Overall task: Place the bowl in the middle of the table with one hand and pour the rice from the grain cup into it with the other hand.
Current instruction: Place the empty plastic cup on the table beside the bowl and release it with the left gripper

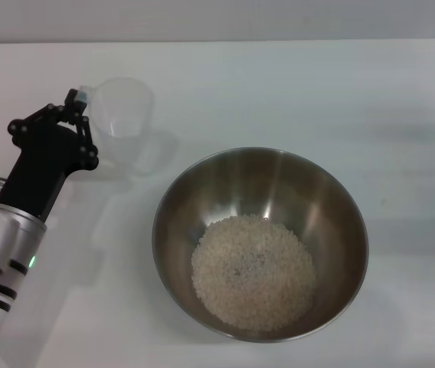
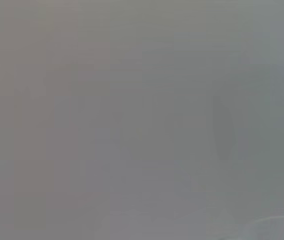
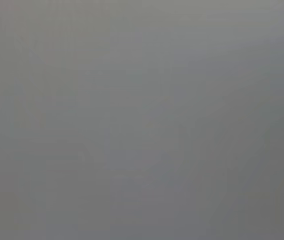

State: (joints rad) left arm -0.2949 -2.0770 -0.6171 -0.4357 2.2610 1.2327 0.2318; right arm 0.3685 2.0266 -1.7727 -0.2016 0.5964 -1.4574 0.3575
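Observation:
The bowl (image 1: 173, 203), a large steel one, stands on the white table (image 1: 340, 92) a little right of the middle in the head view. A mound of rice (image 1: 253, 272) lies in its bottom. The grain cup (image 1: 122, 107), translucent and looking empty, is held in the air to the far left of the bowl. My left gripper (image 1: 78, 98) is at the cup's left rim, its black body reaching in from the lower left. The right gripper is out of view. Both wrist views show only a flat grey surface.
The table's far edge (image 1: 279, 40) runs along the top of the head view. My left arm's silver wrist (image 1: 3, 253) with a green light lies over the table's lower left corner.

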